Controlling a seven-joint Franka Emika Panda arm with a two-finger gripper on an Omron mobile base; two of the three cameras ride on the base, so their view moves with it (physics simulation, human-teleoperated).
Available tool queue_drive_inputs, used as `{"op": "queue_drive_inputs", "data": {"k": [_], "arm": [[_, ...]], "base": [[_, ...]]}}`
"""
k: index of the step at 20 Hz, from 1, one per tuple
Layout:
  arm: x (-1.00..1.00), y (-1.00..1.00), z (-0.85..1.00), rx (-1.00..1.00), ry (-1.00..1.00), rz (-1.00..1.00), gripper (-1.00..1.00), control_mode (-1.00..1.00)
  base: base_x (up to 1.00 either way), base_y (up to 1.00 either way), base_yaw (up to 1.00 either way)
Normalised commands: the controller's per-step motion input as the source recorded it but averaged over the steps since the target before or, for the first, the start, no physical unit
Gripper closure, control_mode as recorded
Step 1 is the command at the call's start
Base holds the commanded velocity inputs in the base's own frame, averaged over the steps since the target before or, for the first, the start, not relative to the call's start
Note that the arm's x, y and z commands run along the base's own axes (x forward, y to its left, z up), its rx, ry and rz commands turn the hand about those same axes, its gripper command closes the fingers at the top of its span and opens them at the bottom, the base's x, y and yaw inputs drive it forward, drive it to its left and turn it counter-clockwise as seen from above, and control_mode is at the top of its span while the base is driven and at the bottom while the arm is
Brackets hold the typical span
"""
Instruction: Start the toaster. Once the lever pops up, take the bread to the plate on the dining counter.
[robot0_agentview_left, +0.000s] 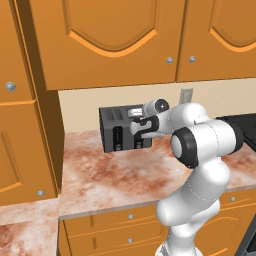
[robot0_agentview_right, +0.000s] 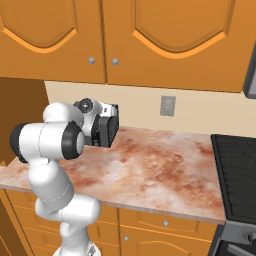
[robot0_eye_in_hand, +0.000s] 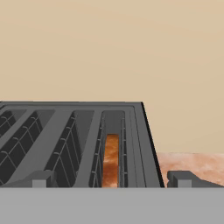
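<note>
While the white arm's two-finger end effector (robot0_eye_in_hand: 112, 179) hovers just above the dark grey boxy four-slot toaster (robot0_agentview_left: 120, 129), its fingers stand spread wide with nothing between them. Under it, the thin brown slice of bread (robot0_eye_in_hand: 111, 161) sits upright in the toaster's rightmost slot. The toaster stands on the reddish marbled stone countertop (robot0_agentview_left: 115, 175), against the beige wall (robot0_eye_in_hand: 112, 48) behind it.

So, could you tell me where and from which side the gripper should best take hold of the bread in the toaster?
Probably from above, on the top edge of the bread. It stands on edge in the toaster's rightmost slot as the hand view shows it, with slot walls close on both flat faces. The open gripper would pinch across its thin faces, fingers along the slot.
</note>
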Motion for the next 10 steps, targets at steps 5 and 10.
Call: {"op": "queue_drive_inputs", "data": {"k": [5,10], "arm": [[0.0,0.0,0.0,0.0,0.0,0.0,-1.0,-1.0],[0.0,0.0,0.0,0.0,0.0,0.0,-1.0,-1.0]], "base": [[0.0,0.0,0.0],[0.0,0.0,0.0]]}}
